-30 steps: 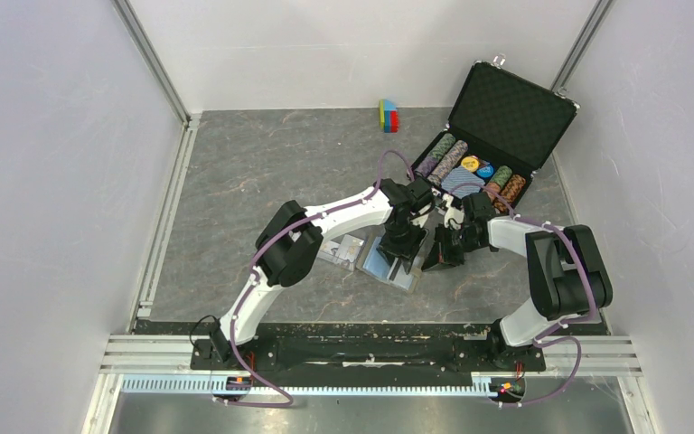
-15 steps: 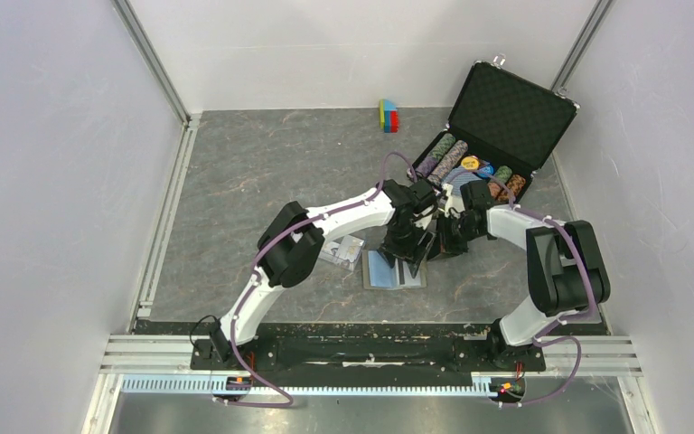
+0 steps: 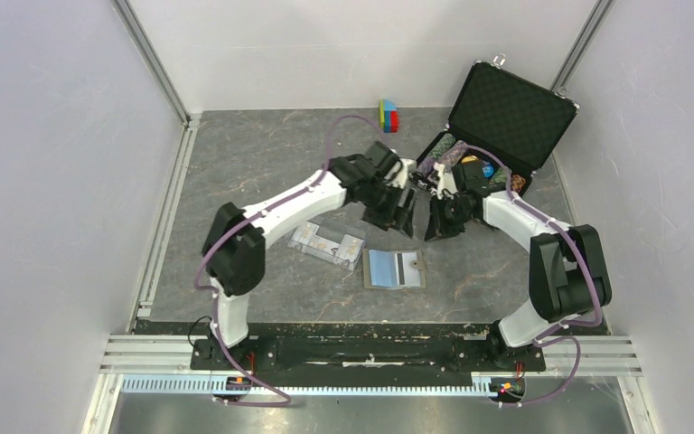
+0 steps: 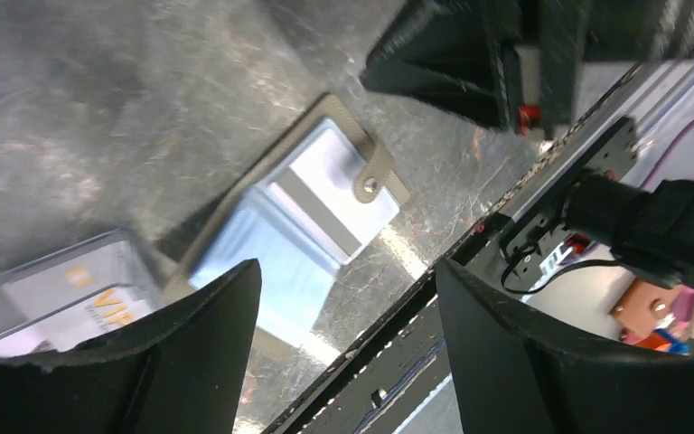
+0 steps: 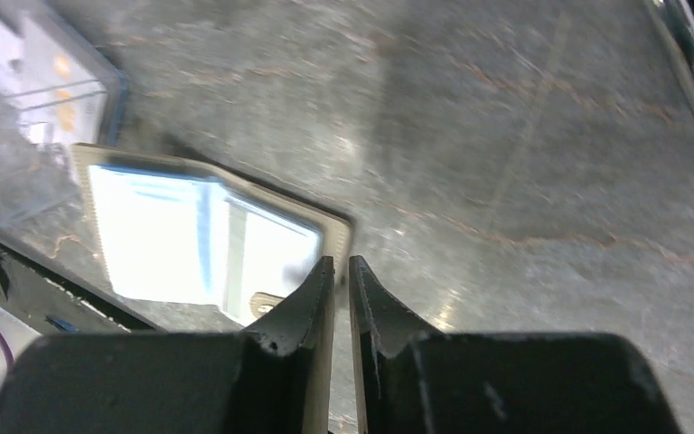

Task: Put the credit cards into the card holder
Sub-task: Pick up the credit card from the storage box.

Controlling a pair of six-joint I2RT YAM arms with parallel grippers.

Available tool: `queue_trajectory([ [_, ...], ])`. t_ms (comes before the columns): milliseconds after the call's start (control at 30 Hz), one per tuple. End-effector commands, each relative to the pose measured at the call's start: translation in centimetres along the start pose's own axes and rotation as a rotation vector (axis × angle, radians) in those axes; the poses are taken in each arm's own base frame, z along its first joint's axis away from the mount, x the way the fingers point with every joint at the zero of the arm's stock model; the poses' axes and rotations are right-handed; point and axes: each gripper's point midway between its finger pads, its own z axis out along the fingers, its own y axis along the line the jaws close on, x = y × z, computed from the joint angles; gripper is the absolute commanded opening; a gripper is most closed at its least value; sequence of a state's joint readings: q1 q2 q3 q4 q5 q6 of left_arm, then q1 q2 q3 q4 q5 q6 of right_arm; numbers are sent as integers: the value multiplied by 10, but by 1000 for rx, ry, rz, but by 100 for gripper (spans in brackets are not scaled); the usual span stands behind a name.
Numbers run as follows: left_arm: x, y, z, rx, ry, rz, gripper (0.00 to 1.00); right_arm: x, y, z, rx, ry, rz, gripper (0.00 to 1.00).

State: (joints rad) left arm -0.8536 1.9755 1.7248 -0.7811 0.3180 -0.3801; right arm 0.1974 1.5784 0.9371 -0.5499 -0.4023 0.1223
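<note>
Both arms reach forward, wrists dipped and nearly meeting: the left gripper (image 3: 401, 224) gapes empty, the right gripper (image 3: 436, 232) is pinched together (on nothing). The card holder (image 3: 394, 268) lies open on the table (image 3: 262, 163), just nearside of them.

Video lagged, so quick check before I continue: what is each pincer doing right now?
Left pincer: open, nothing between its fingers.
Right pincer: shut, holding nothing.

The holder (image 3: 394, 268) is taupe, its lining pale blue. The table (image 3: 262, 163) is grey with marble veins. The case (image 3: 511, 113) is black, the arms (image 3: 282, 204) white.
</note>
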Motion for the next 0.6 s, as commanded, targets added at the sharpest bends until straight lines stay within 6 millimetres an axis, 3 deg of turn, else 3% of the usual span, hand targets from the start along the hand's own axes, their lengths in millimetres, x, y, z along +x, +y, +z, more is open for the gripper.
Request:
queue_trajectory([
  [0, -24, 28, -32, 110, -119, -129, 77, -27, 39, -5, -52, -44, -109, 13],
  [167, -19, 94, -63, 114, -185, -292, 76, -35, 88, 7, -136, -30, -187, 8],
  [267, -6, 132, -77, 69, -197, -362, 75, -37, 115, 14, -205, -17, -212, 2],
  [367, 14, 177, -92, -96, -169, -392, 75, -37, 134, 18, -250, -4, -245, 0],
  [433, 26, 199, -99, -215, -123, -366, 75, -36, 143, 20, -274, 2, -258, 0],
  [567, 44, 223, -104, -355, -39, -324, 74, -31, 160, 24, -337, 11, -274, 0],
])
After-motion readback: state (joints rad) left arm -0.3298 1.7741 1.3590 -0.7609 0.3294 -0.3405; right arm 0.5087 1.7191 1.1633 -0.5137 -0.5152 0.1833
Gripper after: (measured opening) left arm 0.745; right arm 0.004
